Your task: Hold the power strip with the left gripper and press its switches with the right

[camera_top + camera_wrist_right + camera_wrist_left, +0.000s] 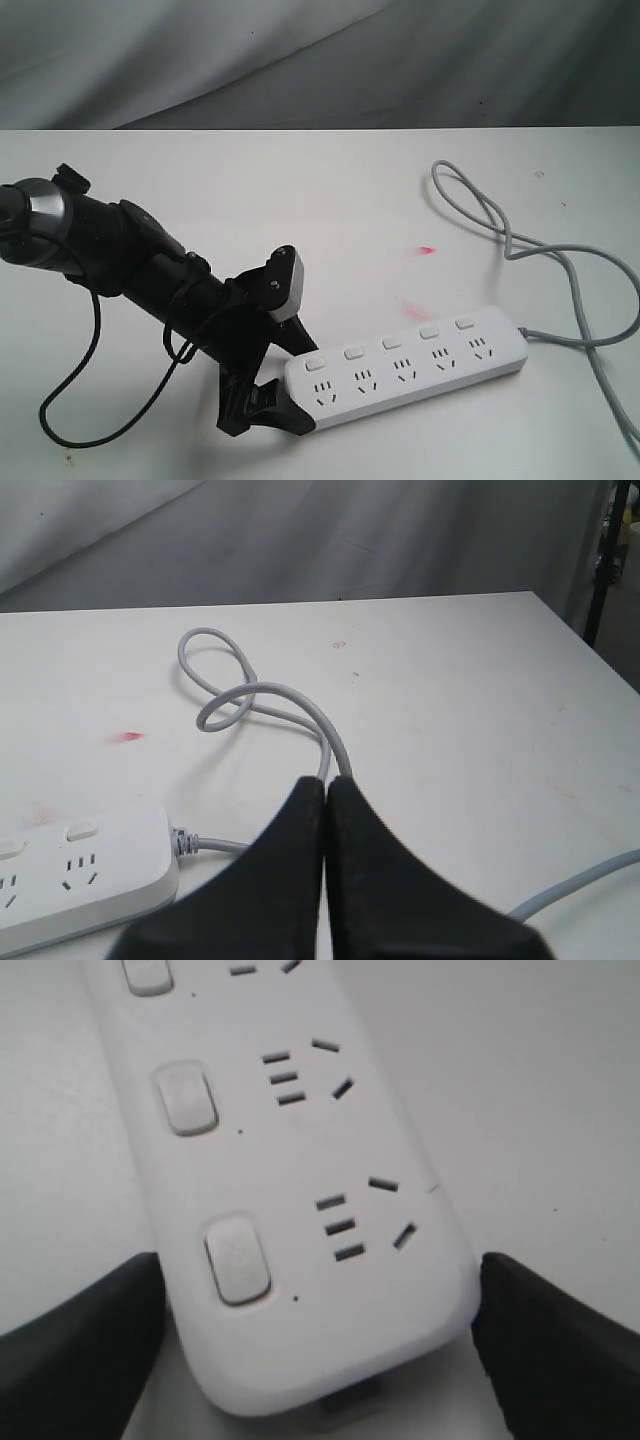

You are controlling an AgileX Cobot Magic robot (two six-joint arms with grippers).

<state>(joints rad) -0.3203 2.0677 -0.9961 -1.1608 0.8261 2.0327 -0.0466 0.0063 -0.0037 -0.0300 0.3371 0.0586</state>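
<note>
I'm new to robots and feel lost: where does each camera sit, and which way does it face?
Exterior: off the arms, facing the table and power strip; shows the left arm and left claw.
Left wrist: on that arm, close over the strip's end; black fingers flank it.
Right wrist: faces across the table at the grey cord; the shut right claw shows.
Shared: the strip.

Slants the left arm (140, 265) down from its shiny silver joint (40, 215), toward the right in the exterior view, wrist low. Sets the left gripper (300, 385) at the bottom of that reach, jaws spread wide, one black finger (80, 1360) out to each side. Holds the right gripper (325, 800) aloft, its two black fingers (270, 880) pressed flat together.
</note>
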